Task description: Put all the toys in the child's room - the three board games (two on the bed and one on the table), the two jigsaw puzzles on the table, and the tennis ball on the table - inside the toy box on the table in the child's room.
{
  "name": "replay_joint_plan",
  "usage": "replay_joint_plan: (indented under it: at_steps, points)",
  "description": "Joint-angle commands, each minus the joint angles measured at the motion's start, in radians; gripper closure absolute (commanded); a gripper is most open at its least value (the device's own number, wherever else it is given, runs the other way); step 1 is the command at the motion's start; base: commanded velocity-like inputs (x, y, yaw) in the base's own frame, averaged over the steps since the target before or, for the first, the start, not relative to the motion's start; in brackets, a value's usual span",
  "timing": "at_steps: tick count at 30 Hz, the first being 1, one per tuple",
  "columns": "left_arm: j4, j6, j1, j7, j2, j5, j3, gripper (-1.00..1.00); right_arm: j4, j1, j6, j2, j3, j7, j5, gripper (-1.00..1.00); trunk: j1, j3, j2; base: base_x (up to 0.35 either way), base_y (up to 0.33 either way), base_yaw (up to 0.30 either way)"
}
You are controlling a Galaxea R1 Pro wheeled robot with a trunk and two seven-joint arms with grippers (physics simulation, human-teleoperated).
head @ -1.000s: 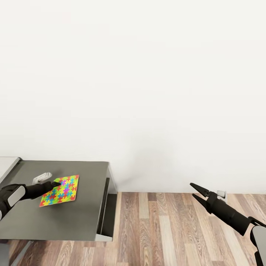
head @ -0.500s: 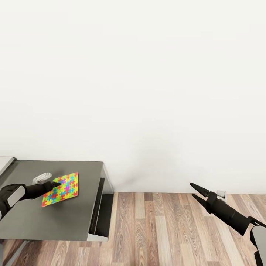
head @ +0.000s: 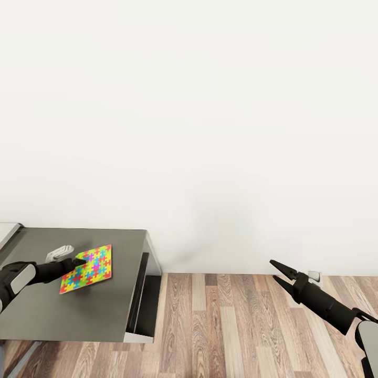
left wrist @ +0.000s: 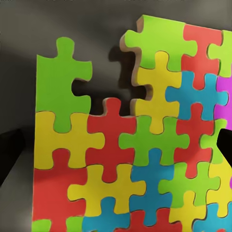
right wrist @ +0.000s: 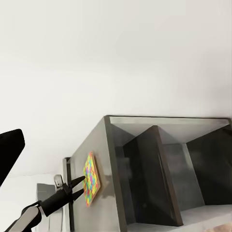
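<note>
A jigsaw puzzle (head: 89, 269) of red, yellow, green and blue pieces is tilted up off the dark grey section of the table (head: 79, 315). My left gripper (head: 80, 261) is wide open at its near edge. The left wrist view shows the jigsaw puzzle (left wrist: 130, 145) up close, with a dark fingertip (left wrist: 224, 142) at its side. From the right wrist view, the jigsaw puzzle (right wrist: 90, 179) stands clear of the tabletop in the left gripper (right wrist: 79, 182). My right gripper (head: 276, 271) hangs open and holds nothing, over the floor far right of the table.
The dark table section ends at a right edge with open shelving (head: 149, 294) below it. A strip of the pale grey desk top (head: 8, 231) shows at the far left. Wood floor (head: 236, 325) runs to a plain white wall (head: 210, 131).
The puzzle is still held up off the table in my left gripper. The whole view shifted, so the table sits further left in the picture. The right arm has not moved.
</note>
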Motion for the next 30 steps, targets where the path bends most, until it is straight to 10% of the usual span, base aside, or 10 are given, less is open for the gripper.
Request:
replay_joint_plan:
  at_steps: [1,30]
  points:
    - [0.0,0.006,0.001,-0.002,-0.01,0.008,-0.007,-1.0,0.0,-0.001,0.004,0.0,-0.002,0.009,0.009,-1.0,0.001,-0.002,-0.001,0.0,0.0,0.0]
    - [0.0,0.006,0.001,-0.003,-0.01,0.008,-0.007,-1.0,0.0,-0.001,0.004,0.0,-0.002,0.008,0.009,-1.0,0.001,0.003,-0.001,0.0,0.014,-0.035]
